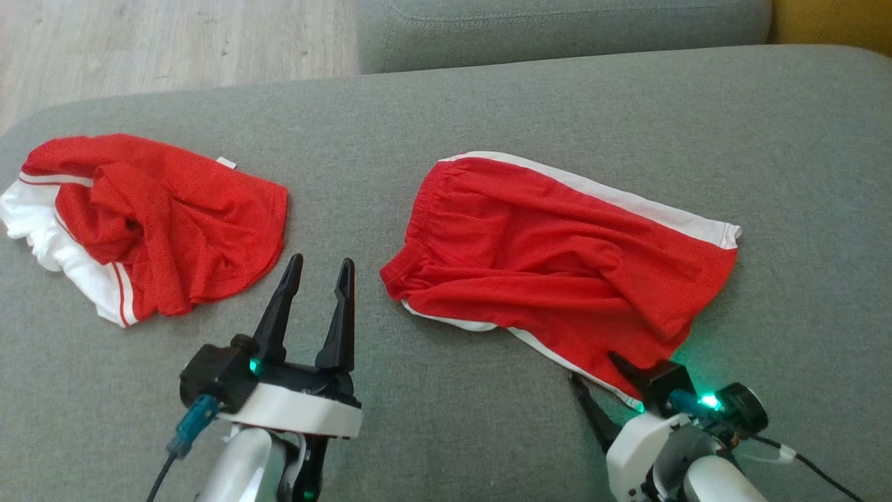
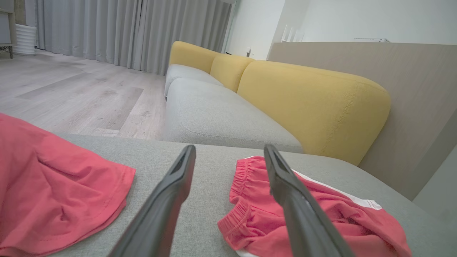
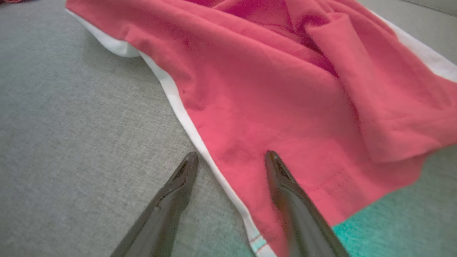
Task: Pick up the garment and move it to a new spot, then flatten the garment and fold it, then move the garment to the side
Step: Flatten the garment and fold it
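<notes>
The garment (image 1: pixel 557 258), red shorts with a white side stripe, lies rumpled on the right half of the grey cushion (image 1: pixel 446 111). My right gripper (image 1: pixel 596 369) is open at its near corner. In the right wrist view the white-edged hem (image 3: pixel 192 132) runs between the fingers of the right gripper (image 3: pixel 232 155), one finger over red cloth and one over bare cushion. My left gripper (image 1: pixel 321 262) stands open and empty on the cushion, left of the waistband. In the left wrist view the left gripper (image 2: pixel 230 148) points past the garment (image 2: pixel 321 214).
A second red and white garment (image 1: pixel 139 223) lies crumpled at the cushion's left end, also seen as red cloth (image 2: pixel 53 189). Another grey cushion (image 1: pixel 557 28) adjoins at the back, with a yellow backrest (image 2: pixel 314 103). Wooden floor (image 1: pixel 174 42) lies beyond the far left edge.
</notes>
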Motion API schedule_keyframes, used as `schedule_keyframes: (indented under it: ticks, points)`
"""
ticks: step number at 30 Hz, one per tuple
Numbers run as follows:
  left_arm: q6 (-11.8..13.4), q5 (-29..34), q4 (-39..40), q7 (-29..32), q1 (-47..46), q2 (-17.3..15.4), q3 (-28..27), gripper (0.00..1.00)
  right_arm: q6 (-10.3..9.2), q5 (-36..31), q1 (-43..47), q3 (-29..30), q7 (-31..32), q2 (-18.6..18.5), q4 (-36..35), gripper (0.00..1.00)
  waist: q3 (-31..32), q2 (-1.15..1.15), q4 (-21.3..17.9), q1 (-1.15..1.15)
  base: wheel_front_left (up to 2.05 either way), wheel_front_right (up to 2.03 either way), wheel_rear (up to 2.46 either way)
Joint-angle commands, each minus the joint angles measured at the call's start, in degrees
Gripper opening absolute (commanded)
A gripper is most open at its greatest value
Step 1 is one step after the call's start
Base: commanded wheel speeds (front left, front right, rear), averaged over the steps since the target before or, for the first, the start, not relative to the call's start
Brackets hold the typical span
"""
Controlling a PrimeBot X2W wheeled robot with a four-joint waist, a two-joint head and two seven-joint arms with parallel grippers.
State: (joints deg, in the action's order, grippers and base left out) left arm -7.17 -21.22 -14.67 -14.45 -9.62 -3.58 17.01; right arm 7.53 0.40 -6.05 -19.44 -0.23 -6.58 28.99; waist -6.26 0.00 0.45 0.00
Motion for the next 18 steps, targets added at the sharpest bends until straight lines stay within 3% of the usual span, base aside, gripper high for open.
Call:
schedule_keyframes:
  ticks: [1,12,18]
  points:
    - [-0.32,-0.15,1.87,-0.55,-2.4,-0.38,-1.81,1.0,-0.04,-0.53,-1.61,-0.75,0.85,-0.62,-0.19,0.0,-0.16,0.0,0.03,0.0,0.0,0.0,0.0]
    - [-0.32,0.13,1.81,-0.55,-2.17,-0.22,-2.15,1.0,-0.04,-1.99,-4.67,8.98,1.13,-4.52,-0.99,0.0,0.25,0.0,-1.45,0.0,0.0,0.0,0.0]
    - [-0.32,0.16,1.99,-0.55,-2.45,-0.12,-1.76,1.0,-0.04,-3.09,-9.22,11.26,1.39,-7.18,-0.91,0.0,-0.32,0.0,-1.64,0.0,0.0,0.0,0.0]
